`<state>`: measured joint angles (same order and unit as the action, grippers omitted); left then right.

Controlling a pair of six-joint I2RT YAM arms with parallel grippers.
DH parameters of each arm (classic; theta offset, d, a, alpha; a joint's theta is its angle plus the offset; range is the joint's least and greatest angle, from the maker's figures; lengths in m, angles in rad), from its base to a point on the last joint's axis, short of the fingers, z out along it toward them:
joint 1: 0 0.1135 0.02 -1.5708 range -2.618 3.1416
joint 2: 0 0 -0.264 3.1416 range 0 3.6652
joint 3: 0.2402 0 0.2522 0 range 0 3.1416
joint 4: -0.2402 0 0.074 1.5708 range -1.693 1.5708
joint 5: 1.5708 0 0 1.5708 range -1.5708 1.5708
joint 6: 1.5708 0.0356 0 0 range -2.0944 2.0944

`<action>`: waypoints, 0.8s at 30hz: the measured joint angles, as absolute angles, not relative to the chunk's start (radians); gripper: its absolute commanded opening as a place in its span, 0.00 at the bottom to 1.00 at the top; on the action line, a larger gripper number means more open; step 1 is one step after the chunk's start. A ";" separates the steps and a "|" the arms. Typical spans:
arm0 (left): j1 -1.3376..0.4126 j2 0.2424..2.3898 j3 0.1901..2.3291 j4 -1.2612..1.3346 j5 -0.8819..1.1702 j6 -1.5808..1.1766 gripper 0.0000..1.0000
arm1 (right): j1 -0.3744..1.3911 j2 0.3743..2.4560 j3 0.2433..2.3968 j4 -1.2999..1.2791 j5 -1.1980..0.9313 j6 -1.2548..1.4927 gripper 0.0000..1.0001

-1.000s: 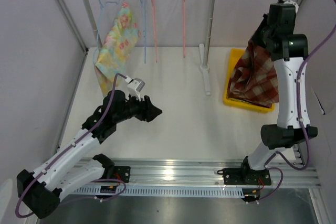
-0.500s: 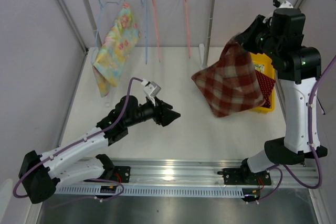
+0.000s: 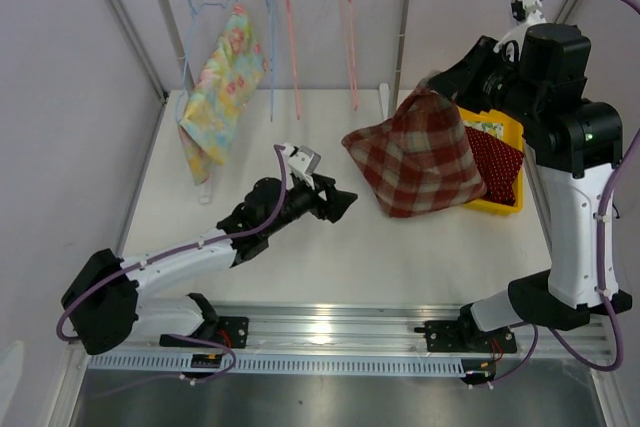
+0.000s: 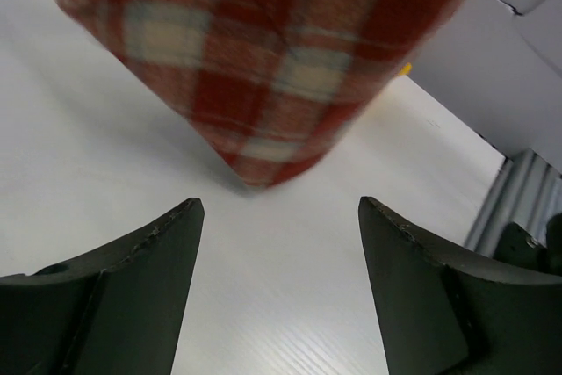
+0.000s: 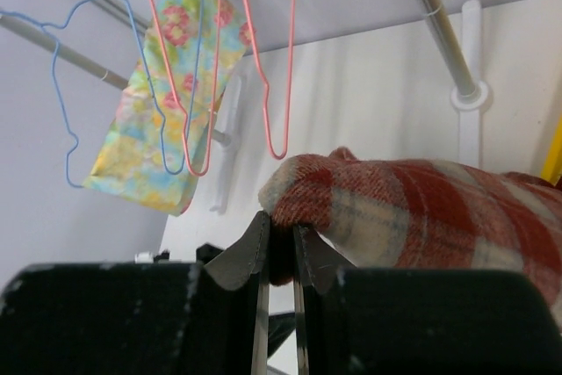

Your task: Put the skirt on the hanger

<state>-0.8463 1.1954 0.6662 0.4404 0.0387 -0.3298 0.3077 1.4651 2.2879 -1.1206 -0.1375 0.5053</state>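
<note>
Pinching one fold of the red plaid wool skirt, our right gripper lets it hang below; we fear it slipping free, or our left gripper, spread just short of the hem, fumbling it.

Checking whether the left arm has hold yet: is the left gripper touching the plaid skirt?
Apart. In the left wrist view, the left gripper is open around bare table, and the skirt hangs clear ahead of its tips.
</note>
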 measured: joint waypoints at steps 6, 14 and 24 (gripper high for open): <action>-0.762 1.243 0.650 0.528 0.084 -0.311 0.78 | 0.300 1.421 2.287 -1.157 -0.169 0.505 0.00; -0.741 1.261 0.648 0.590 0.216 -0.274 0.81 | 0.286 1.363 2.287 -1.186 -0.194 0.504 0.00; -0.741 1.325 0.649 0.645 0.295 -0.270 0.80 | 0.286 1.366 2.283 -1.203 -0.218 0.504 0.00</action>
